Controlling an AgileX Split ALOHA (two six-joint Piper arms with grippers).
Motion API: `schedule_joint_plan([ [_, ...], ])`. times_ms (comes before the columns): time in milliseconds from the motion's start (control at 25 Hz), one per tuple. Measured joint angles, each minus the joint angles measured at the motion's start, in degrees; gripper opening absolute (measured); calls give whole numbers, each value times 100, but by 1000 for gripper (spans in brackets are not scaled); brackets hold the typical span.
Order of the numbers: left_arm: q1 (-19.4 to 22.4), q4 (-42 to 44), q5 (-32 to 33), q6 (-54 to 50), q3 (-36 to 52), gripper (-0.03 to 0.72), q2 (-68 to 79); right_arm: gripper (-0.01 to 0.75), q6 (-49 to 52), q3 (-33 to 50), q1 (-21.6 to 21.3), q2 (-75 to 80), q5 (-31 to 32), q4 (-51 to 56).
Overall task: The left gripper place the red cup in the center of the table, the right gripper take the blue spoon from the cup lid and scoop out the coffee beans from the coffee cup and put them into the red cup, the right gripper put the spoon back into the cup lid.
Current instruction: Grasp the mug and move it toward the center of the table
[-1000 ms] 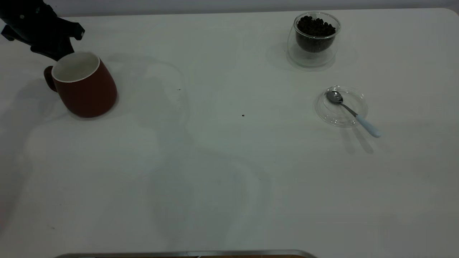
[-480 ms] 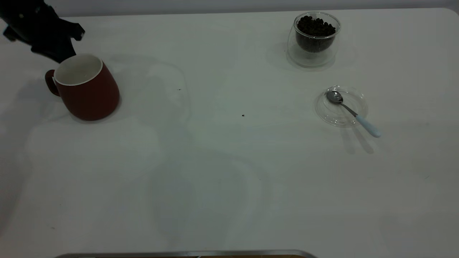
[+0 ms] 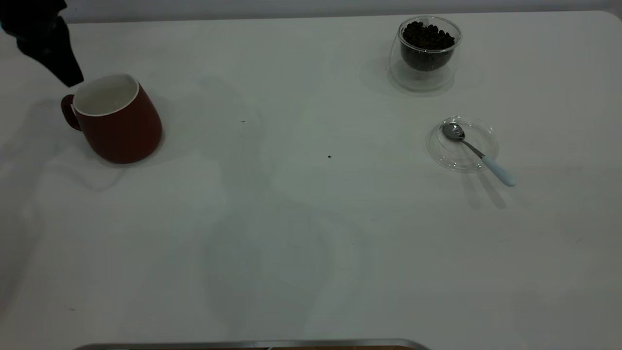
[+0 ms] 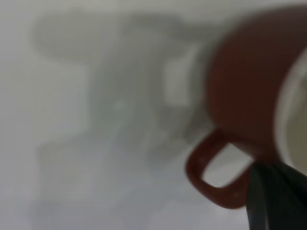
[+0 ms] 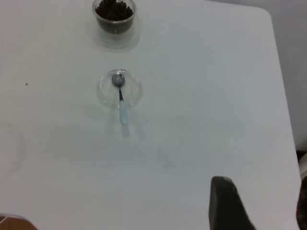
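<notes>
The red cup point(image 3: 119, 121) stands upright at the table's point(image 3: 301, 233) left, handle toward the left edge. My left gripper point(image 3: 68, 73) hangs just behind and left of the cup, close to the rim and handle, not holding it. In the left wrist view the cup's handle point(image 4: 216, 172) sits right beside the gripper point(image 4: 276, 196). The coffee cup point(image 3: 426, 53) with coffee beans point(image 3: 427, 36) stands at the far right. The cup lid point(image 3: 461, 143) lies in front of it with the blue spoon point(image 3: 478, 153), handle over the rim. My right gripper point(image 5: 268, 201) is open, far from the spoon point(image 5: 120, 96).
A metal edge point(image 3: 252, 344) runs along the near side of the table. A dark speck point(image 3: 329, 156) lies near the middle. The table's right edge and rounded corner point(image 5: 268, 19) show in the right wrist view.
The red cup slid slightly right and toward the front, then stayed put. My left gripper drew back from the rim to the left and turned. The right side is unchanged.
</notes>
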Motion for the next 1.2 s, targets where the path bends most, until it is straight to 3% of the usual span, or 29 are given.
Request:
schedule_joint_plan([
  [280, 0, 158, 60, 483, 0, 28, 0, 391, 0, 0, 0, 0, 0, 0],
  [400, 0, 255, 65, 454, 0, 72, 0, 391, 0, 0, 0, 0, 0, 0],
  [840, -64, 831, 95, 505, -5, 439, 8, 391, 0, 0, 0, 0, 0, 0],
  [1200, -610, 1446, -33, 739, -5, 463, 358, 391, 0, 0, 0, 0, 0, 0],
])
